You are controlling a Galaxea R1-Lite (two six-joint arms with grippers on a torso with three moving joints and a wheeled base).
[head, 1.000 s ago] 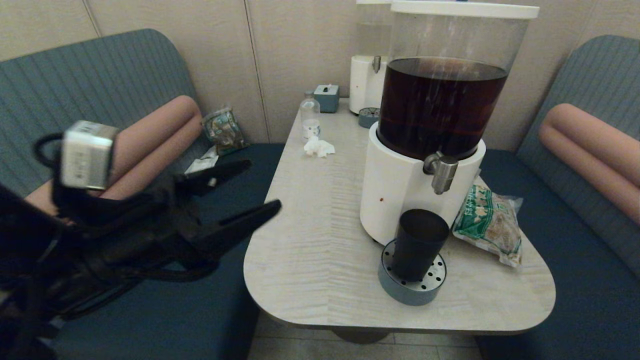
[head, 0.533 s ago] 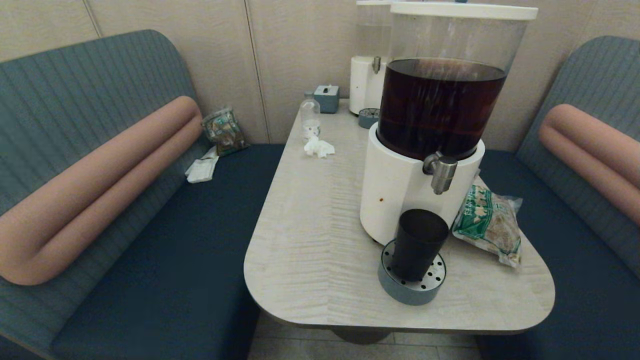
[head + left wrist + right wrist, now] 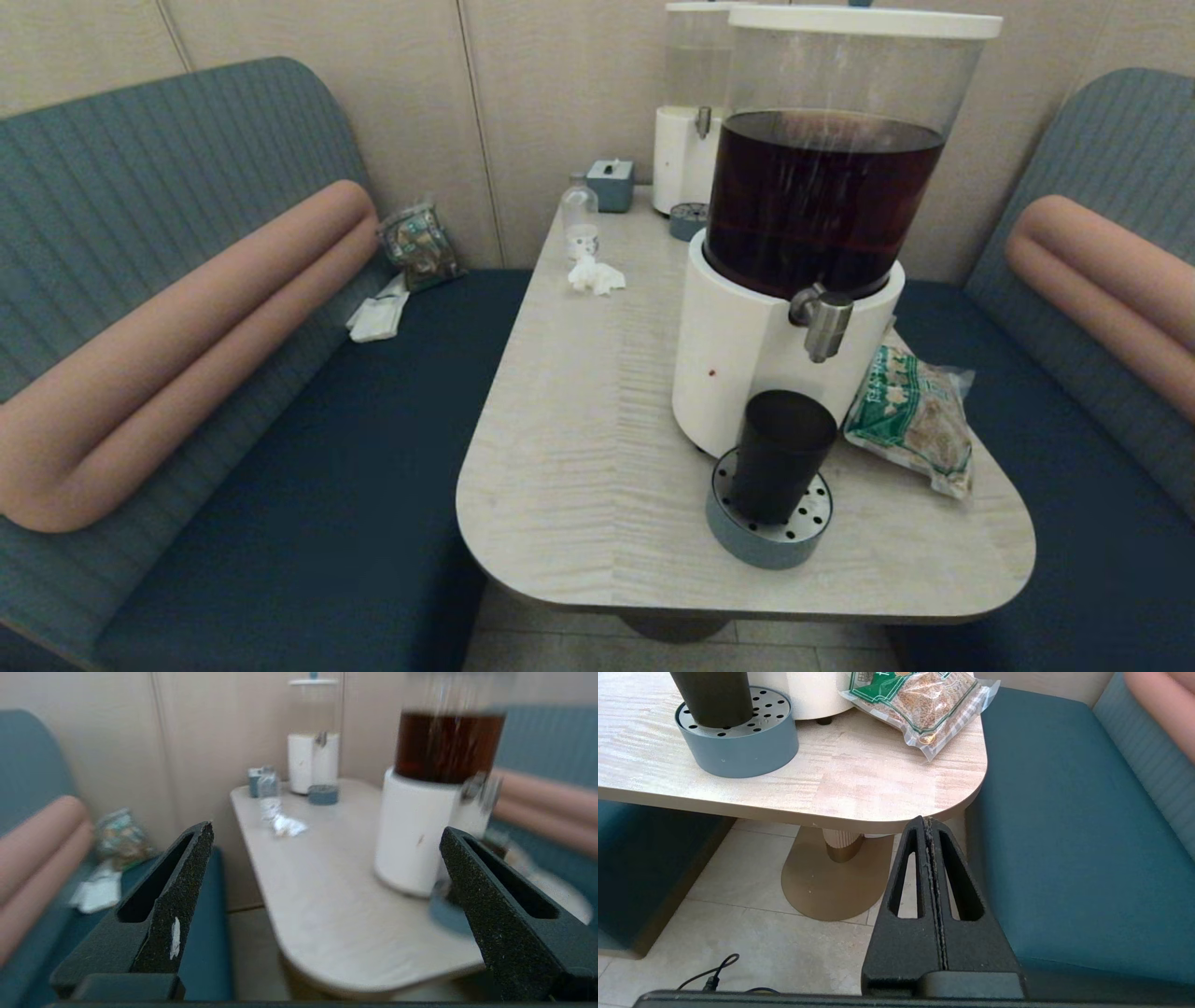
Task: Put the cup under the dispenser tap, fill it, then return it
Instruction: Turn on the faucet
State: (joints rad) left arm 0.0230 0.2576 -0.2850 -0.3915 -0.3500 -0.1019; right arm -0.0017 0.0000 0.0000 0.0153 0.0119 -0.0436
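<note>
Booth seating in teal, with salmon bolsters, flanks a pale wood-grain table (image 3: 579, 448) set against a beige panelled wall. On the table's near right part stands a large dispenser (image 3: 756, 373) with a white base and a tank of dark brown drink. Its steel dispenser tap (image 3: 822, 322) points down over the cup (image 3: 780, 453), a near-black tumbler standing upright on a round grey perforated drip tray (image 3: 770, 539) (touching the tray, apart from the tap). A green snack bag (image 3: 910, 420) lies just beside the base. The left gripper (image 3: 322, 882) hangs off the table's near edge, fingers spread wide and empty. The right gripper (image 3: 930, 826) sits low beside the table's corner, fingers pressed together.
</note>
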